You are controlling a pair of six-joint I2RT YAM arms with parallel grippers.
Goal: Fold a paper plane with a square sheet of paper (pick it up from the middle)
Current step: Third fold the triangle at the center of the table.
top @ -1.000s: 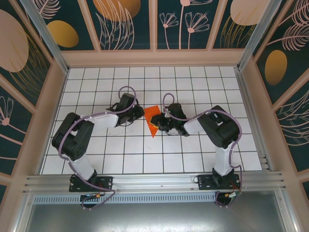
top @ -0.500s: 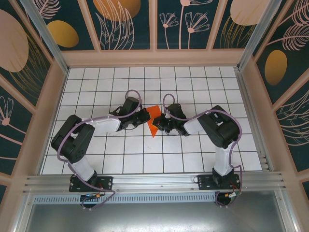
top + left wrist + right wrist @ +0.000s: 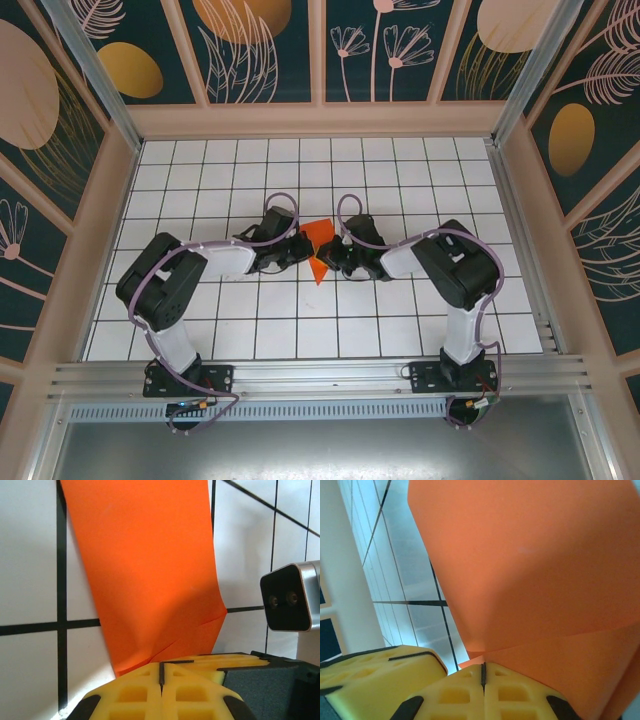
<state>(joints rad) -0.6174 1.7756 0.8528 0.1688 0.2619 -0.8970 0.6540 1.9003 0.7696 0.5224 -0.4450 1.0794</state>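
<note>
The orange-red sheet of paper (image 3: 319,241), folded into a narrow pointed shape, stands half raised off the white tiles between the two arms. My left gripper (image 3: 303,246) meets it from the left. Seen from the left wrist, its yellow jaws (image 3: 161,666) are pressed together on the paper's (image 3: 150,570) lower corner, where a crease runs in. From the right, my right gripper (image 3: 328,258) meets it. In the right wrist view the gripper (image 3: 483,667) is shut on the fold of the paper (image 3: 535,565), which rises out of the tips. The two grippers nearly touch.
The right wrist's camera housing (image 3: 290,597) sits close on the right of the left wrist view. A left finger (image 3: 375,677) shows at the lower left of the right wrist view. Dark teal walls (image 3: 320,120) in beige frames stand on three sides of the tiled table (image 3: 300,320).
My left gripper has swung right up to the paper and closed. The right gripper has closed where it was. The paper's top edge has lifted slightly.
</note>
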